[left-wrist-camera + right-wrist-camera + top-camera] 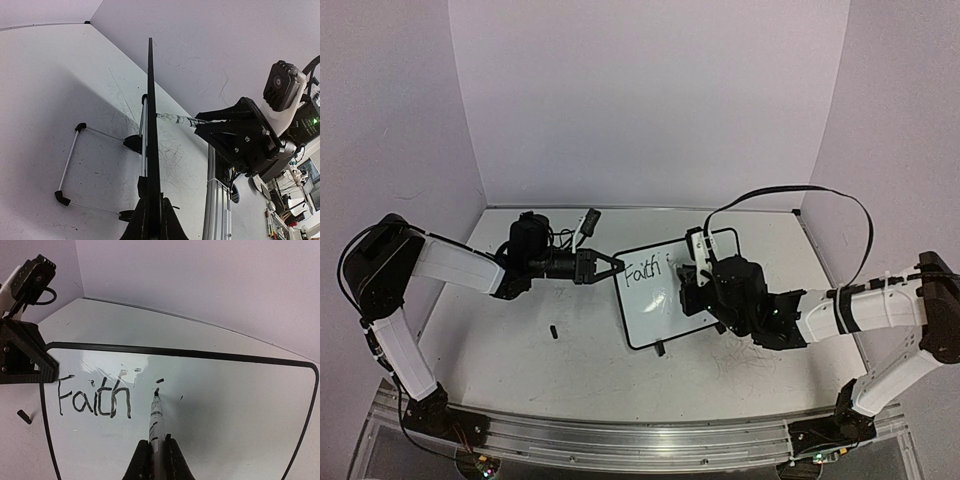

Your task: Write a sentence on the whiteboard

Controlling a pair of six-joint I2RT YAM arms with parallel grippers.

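Observation:
The whiteboard (pixel 665 312) stands tilted mid-table, black-framed. It reads "Faith" (pixel 95 400) in black marker, with a short dash and the start of an "i" stroke to the right (pixel 159 382). My left gripper (pixel 610 267) is shut on the board's left edge; in the left wrist view the board's edge (pixel 151 125) runs up from the jaws (pixel 152 220). My right gripper (pixel 159 452) is shut on a white marker (pixel 155 420), its tip touching the board just below the dash. The right gripper also shows in the top view (pixel 695 280) over the board.
A small black cap-like piece (pixel 554 331) lies on the table left of the board. The board's wire feet (pixel 70 170) rest on the scuffed tabletop. White walls close three sides.

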